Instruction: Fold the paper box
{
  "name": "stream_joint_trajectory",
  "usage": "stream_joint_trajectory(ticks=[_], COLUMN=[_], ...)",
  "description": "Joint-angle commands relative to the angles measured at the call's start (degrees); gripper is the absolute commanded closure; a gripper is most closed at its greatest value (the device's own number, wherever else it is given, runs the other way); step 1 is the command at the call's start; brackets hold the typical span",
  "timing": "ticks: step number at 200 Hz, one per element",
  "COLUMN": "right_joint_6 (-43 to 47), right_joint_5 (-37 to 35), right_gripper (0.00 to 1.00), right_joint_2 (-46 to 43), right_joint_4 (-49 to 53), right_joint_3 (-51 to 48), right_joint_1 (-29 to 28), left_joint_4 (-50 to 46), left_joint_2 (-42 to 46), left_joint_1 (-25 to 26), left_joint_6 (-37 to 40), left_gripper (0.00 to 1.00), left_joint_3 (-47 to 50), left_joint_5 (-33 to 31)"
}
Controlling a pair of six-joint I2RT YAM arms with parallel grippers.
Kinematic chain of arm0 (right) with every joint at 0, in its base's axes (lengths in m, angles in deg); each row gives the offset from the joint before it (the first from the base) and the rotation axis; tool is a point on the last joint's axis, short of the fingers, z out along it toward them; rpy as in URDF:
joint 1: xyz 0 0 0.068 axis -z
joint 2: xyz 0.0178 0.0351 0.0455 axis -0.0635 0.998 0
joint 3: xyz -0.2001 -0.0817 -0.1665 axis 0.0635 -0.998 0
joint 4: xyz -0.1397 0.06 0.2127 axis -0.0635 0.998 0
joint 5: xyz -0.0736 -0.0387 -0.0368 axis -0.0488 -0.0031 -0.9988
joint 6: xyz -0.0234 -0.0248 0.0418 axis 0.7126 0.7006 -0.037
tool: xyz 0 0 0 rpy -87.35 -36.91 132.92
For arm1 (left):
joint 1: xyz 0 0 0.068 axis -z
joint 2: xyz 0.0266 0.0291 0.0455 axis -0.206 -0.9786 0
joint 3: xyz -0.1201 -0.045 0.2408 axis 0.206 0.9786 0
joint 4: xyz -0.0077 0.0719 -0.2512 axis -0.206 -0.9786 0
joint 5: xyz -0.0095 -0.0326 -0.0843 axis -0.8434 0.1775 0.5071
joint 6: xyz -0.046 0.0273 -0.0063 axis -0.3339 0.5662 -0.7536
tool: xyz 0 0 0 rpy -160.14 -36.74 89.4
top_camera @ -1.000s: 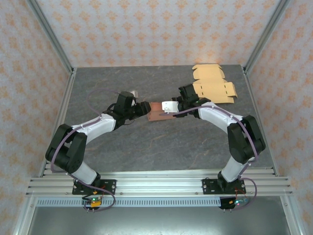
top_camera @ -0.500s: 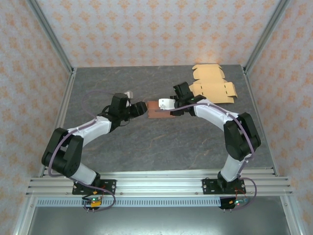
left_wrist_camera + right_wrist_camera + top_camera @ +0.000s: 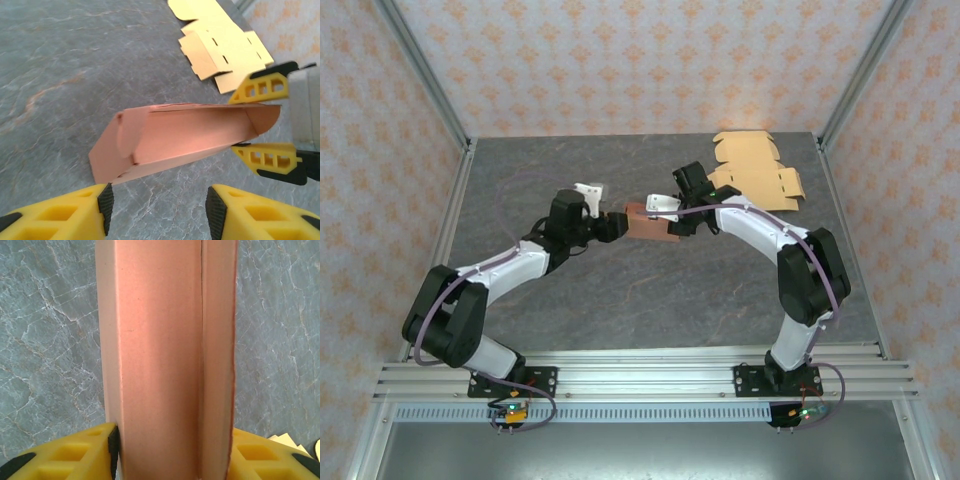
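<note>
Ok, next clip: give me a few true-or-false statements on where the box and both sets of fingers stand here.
1. The right fingers clamp one end of the pink box. True.
2. The left fingers are closed on the box's other end. False: they stand open near that end, with nothing between them.
3. Flat tan cardboard blanks lie at the far right of the table. True.
4. The pink box lies completely flat, like the blanks. False: it is partly folded, its sides raised into a trough shape.
</note>
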Motion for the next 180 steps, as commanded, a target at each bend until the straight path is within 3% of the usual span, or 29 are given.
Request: stream_joint_trajectory(ticks=[1,25,42,55,107,138,180], right_joint_6=[-1.87,-1.58,-1.45,-1.05,-0.42,1.74,2.05], right_joint_5=[0.28,0.59,0.64,0.64,1.46,2.6,2.64], right_gripper=[0.52,0.52,0.52,0.52,0.52,0.52,0.52], right_joint_2=[2.8,3.26,3.26,3.27,3.6,3.72,3.78], right_joint_4=[9.99,10.88,11.19,11.33,11.91,13.18,14.39], right_joint_3=[-0.99,-0.69,-0.55,-0.51,-0.49,-0.62,-0.73], right_joint_1=[0.06,-0.03,-0.03,-0.06,-0.23,-0.78,-1.42], left_joint_4=[-3.12,-4.49,-6.37,-8.07,-10.73,-10.61,-11.91], left_joint_2=[-2.39,-5.25,-6.65,-7.29,-7.01,-7.58,-8.68], left_joint_1=[1.33,1.34,1.41,1.48,1.47,1.43,1.35], left_joint_6=[8.67,9.21,9.65,10.14,11.92,15.02,16.8], left_gripper=[0.49,0.58,0.75,0.81,0.81,0.91,0.85], left_joint_3=[-4.13,-6.28,-8.01,-9.13,-9.87,-10.79,-12.98], left_joint_5=[-3.56,-5.48,-7.12,-7.25,-11.17,-5.84,-5.0])
